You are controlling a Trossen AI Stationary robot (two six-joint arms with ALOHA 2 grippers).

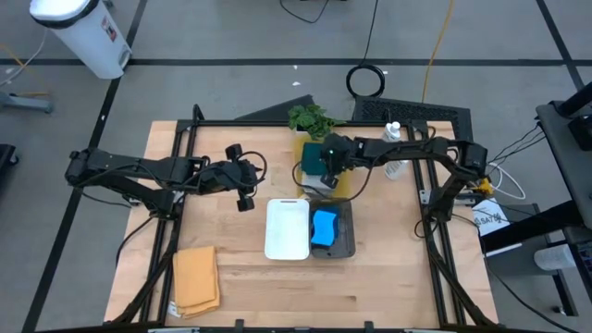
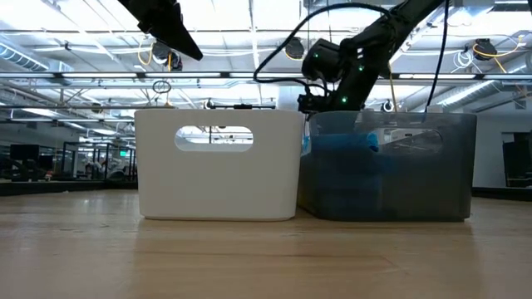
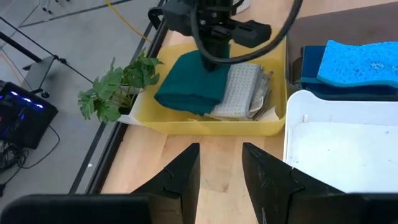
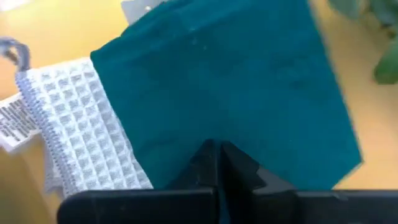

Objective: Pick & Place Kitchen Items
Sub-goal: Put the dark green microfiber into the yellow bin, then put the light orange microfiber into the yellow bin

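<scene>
Yellow plastic tray (image 3: 205,127): blocked from above; the right gripper (image 3: 214,59), fingers pressed together, sits on the folded dark green cloth (image 4: 236,81), with the grey waffle-weave cloth (image 4: 74,124) just beside it.
Leafy green plant (image 1: 310,118): stands against the tray's far side, closing that approach.
White plastic bin (image 1: 287,228): open top, nothing over it.
Dark grey plastic bin (image 1: 344,242): touching the white bin, no gap between; a bright-blue sponge (image 1: 324,228) fills much of it.
Left gripper (image 3: 219,163): hangs near the tray, partly parted, bare wood below.
Folded orange-tan cloth (image 1: 196,279): near corner, well apart, free all round.
Wooden table (image 1: 388,287): front and right stretches bare.
</scene>
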